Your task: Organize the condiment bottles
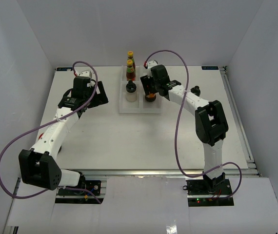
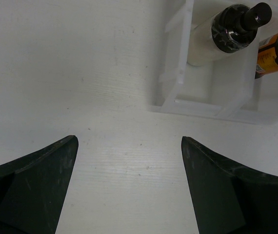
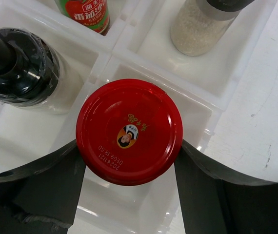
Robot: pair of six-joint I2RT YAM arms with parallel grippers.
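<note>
Gripping a red-lidded jar (image 3: 129, 127) by its lid, the right gripper (image 3: 129, 152) held it between closed jaws in a tray (image 3: 218, 105) compartment, with a black-capped shaker (image 3: 21, 68) to their left. The left gripper (image 2: 128, 141) gaped wide and empty, the tray ahead-right.

Your left arm (image 1: 56, 129) and right arm (image 1: 188, 99) have white link shells with black joint housings at elbow and wrist. The left purple cable (image 1: 1, 163) loops wide off the side. The right purple cable (image 1: 178, 131) ends in a red connector (image 1: 146, 62) at the top. Left base (image 1: 75, 189) and right base (image 1: 207, 187) are black, and the right one shows tiny red lights. Left gripper (image 2: 129, 185) has matte black, wedge-shaped fingers (image 2: 29, 192), lightly scuffed. Right gripper (image 3: 129, 190) has the same black finish.
</note>
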